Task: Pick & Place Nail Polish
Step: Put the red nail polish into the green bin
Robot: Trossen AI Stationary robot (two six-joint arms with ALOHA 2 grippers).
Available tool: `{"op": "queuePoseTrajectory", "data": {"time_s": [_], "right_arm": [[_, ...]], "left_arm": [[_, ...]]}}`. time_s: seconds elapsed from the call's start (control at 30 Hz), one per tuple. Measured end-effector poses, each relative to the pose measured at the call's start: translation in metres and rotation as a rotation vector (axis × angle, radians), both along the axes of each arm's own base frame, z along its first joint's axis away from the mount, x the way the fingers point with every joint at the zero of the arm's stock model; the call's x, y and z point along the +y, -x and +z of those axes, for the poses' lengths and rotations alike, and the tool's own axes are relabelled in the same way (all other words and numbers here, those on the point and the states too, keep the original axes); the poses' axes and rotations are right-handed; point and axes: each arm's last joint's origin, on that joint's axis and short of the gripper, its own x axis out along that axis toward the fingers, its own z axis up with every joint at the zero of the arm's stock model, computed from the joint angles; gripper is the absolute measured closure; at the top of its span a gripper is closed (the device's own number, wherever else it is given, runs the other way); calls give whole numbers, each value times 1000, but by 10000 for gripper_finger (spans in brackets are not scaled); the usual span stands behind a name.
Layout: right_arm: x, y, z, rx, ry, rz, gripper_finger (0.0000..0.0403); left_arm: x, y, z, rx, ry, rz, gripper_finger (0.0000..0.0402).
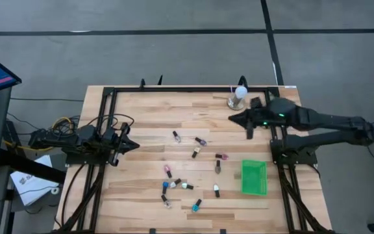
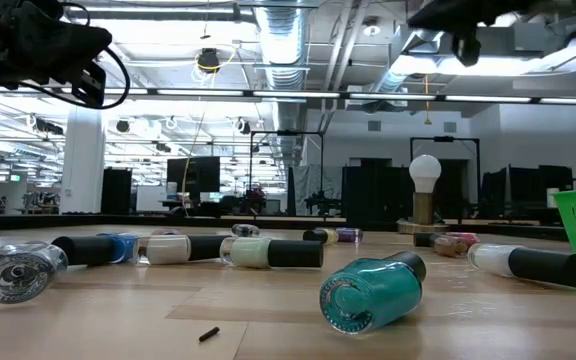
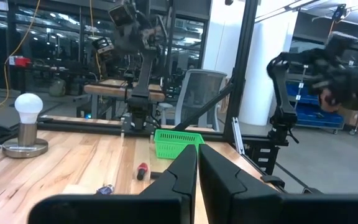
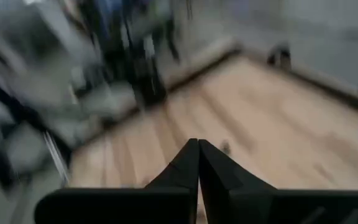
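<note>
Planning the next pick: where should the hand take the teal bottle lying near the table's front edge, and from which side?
Judging by its pose, grip the teal bottle across its round body, coming straight down from above. It lies on its side, dark cap pointing up-right in the high view, so set the fingers crosswise to that axis. The right hand is nearer the green basket.

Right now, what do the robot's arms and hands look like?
Both arms are dark, almost black, and built from jointed segments. The left hand and the right hand each end in two dark, pointed fingers. Black cables loop around the left arm, with a yellow bundle beside it. A small green light glows on the right arm.
</note>
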Motion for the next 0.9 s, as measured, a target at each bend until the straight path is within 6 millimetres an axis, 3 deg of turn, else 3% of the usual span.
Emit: {"op": "queuePoseTrajectory", "data": {"time_s": [0.17,0.23,0.33,0.57,0.9], "right_arm": [[6,-46,-15,502,0,145,403],[13,-62,-19,622,32,210,403],[26,-80,-43,830,65,303,403],[56,-111,-96,1055,176,419,370],[69,-123,-133,1176,213,454,237]], "left_arm": [[0,0,1,-9,1,0,389],[0,0,1,-10,1,-1,389],[0,0,1,-12,1,-1,389],[0,0,2,-20,2,-2,389],[0,-1,2,-17,2,-2,389]]}}
